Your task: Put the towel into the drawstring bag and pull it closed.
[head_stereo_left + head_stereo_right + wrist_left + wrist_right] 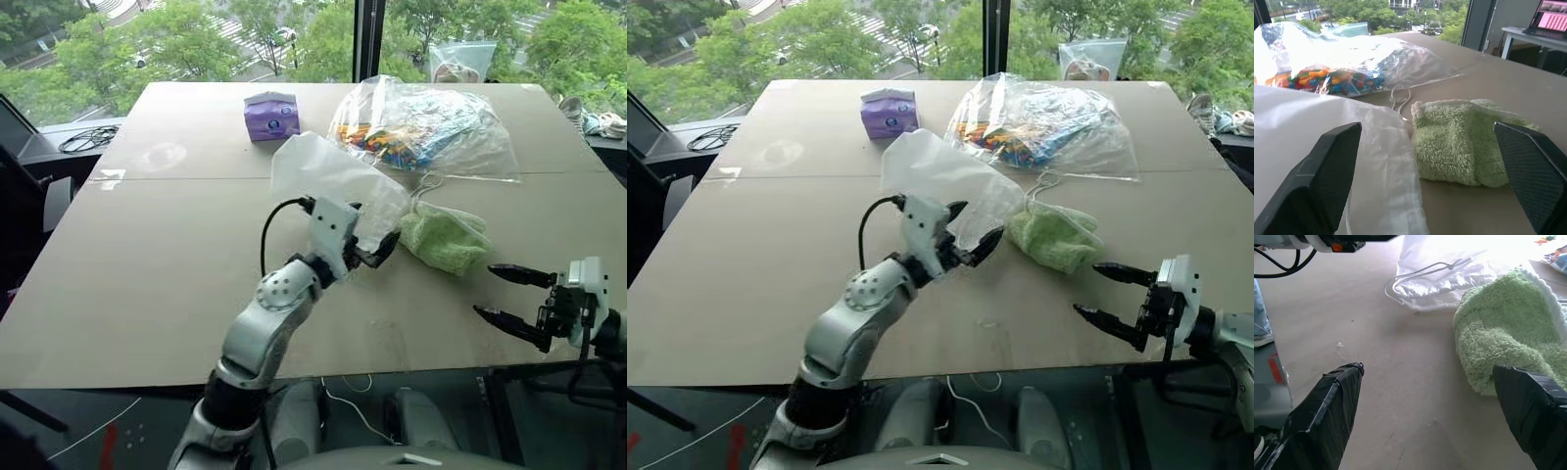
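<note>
While the left gripper (367, 247) reaches level with fingers spread wide at the drawstring bag (333, 176), the towel (446, 238) lies beside it; the right gripper (505, 294) hovers open near the towel.

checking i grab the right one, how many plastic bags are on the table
2: the milky-white drawstring bag mid-table beside the green towel, a clear bag of colourful items behind it.
</note>
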Tool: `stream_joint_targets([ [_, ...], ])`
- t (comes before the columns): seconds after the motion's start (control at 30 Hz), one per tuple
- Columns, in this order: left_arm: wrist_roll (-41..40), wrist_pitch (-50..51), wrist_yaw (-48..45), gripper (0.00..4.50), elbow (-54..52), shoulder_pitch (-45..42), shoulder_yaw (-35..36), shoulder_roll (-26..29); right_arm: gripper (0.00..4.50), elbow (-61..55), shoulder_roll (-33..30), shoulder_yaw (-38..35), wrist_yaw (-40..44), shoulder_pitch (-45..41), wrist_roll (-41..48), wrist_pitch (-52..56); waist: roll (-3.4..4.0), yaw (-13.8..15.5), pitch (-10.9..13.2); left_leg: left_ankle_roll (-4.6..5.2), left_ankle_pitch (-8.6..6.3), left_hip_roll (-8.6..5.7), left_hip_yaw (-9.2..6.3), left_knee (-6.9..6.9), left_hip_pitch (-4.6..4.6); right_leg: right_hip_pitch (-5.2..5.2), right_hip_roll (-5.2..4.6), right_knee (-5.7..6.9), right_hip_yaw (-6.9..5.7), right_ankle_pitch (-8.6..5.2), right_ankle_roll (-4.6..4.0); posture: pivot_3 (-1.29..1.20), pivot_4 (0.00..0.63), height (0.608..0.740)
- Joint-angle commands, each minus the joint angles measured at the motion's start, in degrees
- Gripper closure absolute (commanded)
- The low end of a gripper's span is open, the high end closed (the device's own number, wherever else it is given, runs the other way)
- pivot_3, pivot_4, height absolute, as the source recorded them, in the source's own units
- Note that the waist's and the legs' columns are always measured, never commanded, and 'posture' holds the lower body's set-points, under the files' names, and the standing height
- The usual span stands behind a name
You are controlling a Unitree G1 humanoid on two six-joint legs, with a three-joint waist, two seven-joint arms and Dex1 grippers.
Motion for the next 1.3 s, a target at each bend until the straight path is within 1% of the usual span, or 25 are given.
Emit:
stream_joint_targets([
  [0.03, 11.07, -2.7, 4.26, 0.04, 2.85, -1.01, -7.31, -0.55, 0.0, -0.87, 0.33, -3.33, -0.2, 0.04, 0.64, -1.01, 0.01, -0.13, -0.01, 0.0, -0.01, 0.0, 0.01, 0.0, 0.0, 0.0, 0.0, 0.0, 0.01, 0.0, 0.0, 0.0, 0.15, 0.74],
  [0.13, 14.89, -0.5, 6.23, 0.04, 2.03, 0.94, -9.1, -1.84, 0.0, -1.82, 0.66, -4.54, -0.51, 1.0, 0.79, -1.09, 0.02, -0.11, 0.01, 0.04, -0.04, 0.03, 0.0, -0.03, -0.03, -0.02, -0.04, -0.03, 0.0, -0.01, 0.0, 0.0, 0.15, 0.74],
  [0.23, 24.59, -4.31, 6.69, 0.04, 2.01, 1.92, -14.75, 2.34, 0.0, -2.6, 0.53, -6.3, -2.0, 0.78, 2.01, 0.62, 0.2, -0.08, 0.01, 0.03, -0.05, 0.06, -0.05, -0.04, -0.03, -0.03, -0.08, -0.01, -0.06, -0.01, 0.0, 0.0, 0.15, 0.74],
  [0.27, 27.29, -4.52, 7.55, 0.04, 1.77, 2.83, -16.05, 2.82, 0.0, -3.22, 0.41, -6.55, -2.09, 1.22, 2.14, 1.06, 0.26, -0.09, -0.02, -0.14, -0.15, 0.04, -0.05, -0.04, -0.01, -0.02, -0.11, 0.0, -0.05, -0.01, -0.01, 0.0, 0.15, 0.74],
  [0.37, 33.1, -4.59, 9.95, 0.04, 1.54, 4.44, -17.26, 2.47, 0.0, -4.91, 0.14, -7.55, -2.06, 2.63, 2.55, 2.22, 0.27, -0.04, -0.01, -0.18, -0.18, 0.07, -0.11, -0.04, -0.04, -0.02, -0.24, 0.0, -0.1, -0.01, -0.01, 0.0, 0.15, 0.74],
  [0.43, 35.4, -2.72, 11.35, 0.04, 2.14, 5.0, -16.24, 0.8, 0.0, -5.61, -0.13, -8.36, -2.31, 2.89, 2.98, 3.08, 0.29, 0.02, 0.0, -0.15, -0.2, 0.07, -0.12, -0.04, -0.06, -0.02, -0.32, -0.02, -0.12, -0.01, 0.0, 0.0, 0.15, 0.74],
  [0.6, 38.94, -0.91, 14.37, 0.04, 5.74, 4.64, -13.22, -2.99, 0.0, -5.52, -0.73, -9.3, -2.78, 2.09, 3.12, 4.22, 0.29, 0.0, 0.0, -0.12, -0.22, 0.04, -0.16, -0.02, -0.09, -0.01, -0.38, -0.04, -0.17, -0.01, 0.0, 0.0, 0.15, 0.74],
  [0.73, 40.05, 0.12, 16.79, 0.04, 9.7, 4.04, -10.07, -6.06, 0.0, -4.85, -1.53, -9.73, -2.21, 2.04, 1.97, 4.01, 0.29, -0.02, 0.02, -0.12, -0.22, 0.03, -0.21, -0.02, -0.1, -0.02, -0.33, -0.04, -0.22, -0.02, 0.01, 0.0, 0.15, 0.74],
  [0.9, 41.57, -2.93, 15.79, 0.04, 11.45, 4.5, -11.59, -6.23, 0.0, -3.29, -1.74, -10.6, -1.9, 1.41, 1.64, 3.33, 0.28, 0.0, 0.02, -0.11, -0.22, 0.0, -0.22, -0.02, -0.16, -0.02, -0.33, -0.08, -0.25, -0.02, 0.02, 0.0, 0.15, 0.74],
  [1.1, 43.59, -6.69, 14.85, 0.04, 9.7, 4.77, -13.11, -5.8, 0.0, -2.85, -1.28, -10.47, -1.88, 1.08, 1.3, 2.71, 0.29, -0.01, 0.02, -0.11, -0.23, 0.01, -0.24, -0.03, -0.18, -0.02, -0.34, -0.09, -0.27, -0.02, 0.02, 0.0, 0.15, 0.74],
  [1.3, 45.76, -5.96, 15.18, 0.04, 12.42, 5.27, -12.83, -6.76, 0.0, -2.86, -1.03, -10.56, -1.95, 1.81, 0.34, 1.78, 0.29, -0.02, 0.02, -0.11, -0.23, 0.01, -0.24, -0.03, -0.18, -0.02, -0.34, -0.09, -0.27, -0.02, 0.02, 0.0, 0.15, 0.74],
])
